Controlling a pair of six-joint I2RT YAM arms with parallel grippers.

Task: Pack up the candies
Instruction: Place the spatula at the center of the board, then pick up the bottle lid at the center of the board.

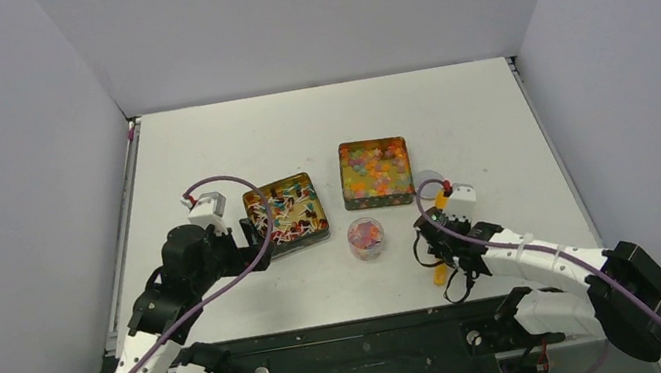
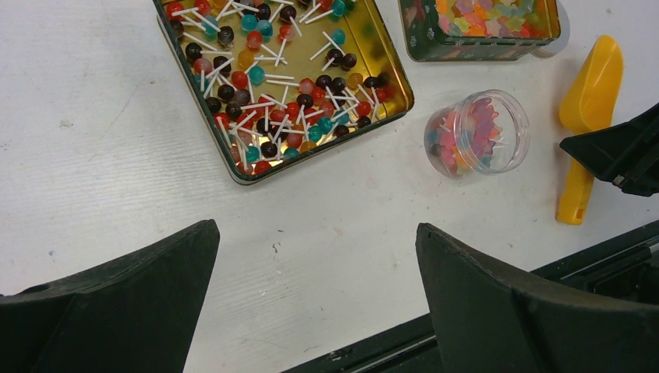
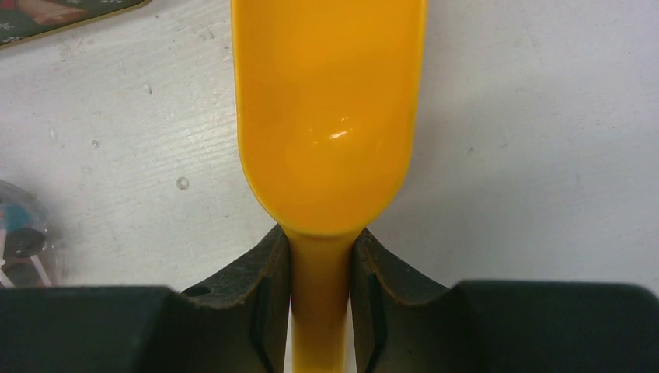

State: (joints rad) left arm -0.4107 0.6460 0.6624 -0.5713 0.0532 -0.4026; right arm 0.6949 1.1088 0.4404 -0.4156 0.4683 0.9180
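Candies fill two square tins. The left tin (image 1: 286, 213) (image 2: 284, 78) holds small round sweets on white sticks, and the right tin (image 1: 375, 172) (image 2: 478, 27) holds orange, yellow and pink pieces. A small clear jar (image 1: 366, 238) (image 2: 476, 132) in front of the right tin also contains candies. My right gripper (image 1: 440, 247) (image 3: 320, 264) is shut on the handle of an orange scoop (image 3: 330, 116) (image 2: 589, 97), low over the table to the right of the jar; its bowl is empty. My left gripper (image 1: 257, 246) (image 2: 315, 287) hangs open by the left tin's front left corner, holding nothing.
The black base rail (image 1: 365, 353) runs along the table's near edge, in front of both grippers. Grey walls close in the left, right and back sides. A clear round lid (image 1: 428, 177) lies by the right tin's right corner.
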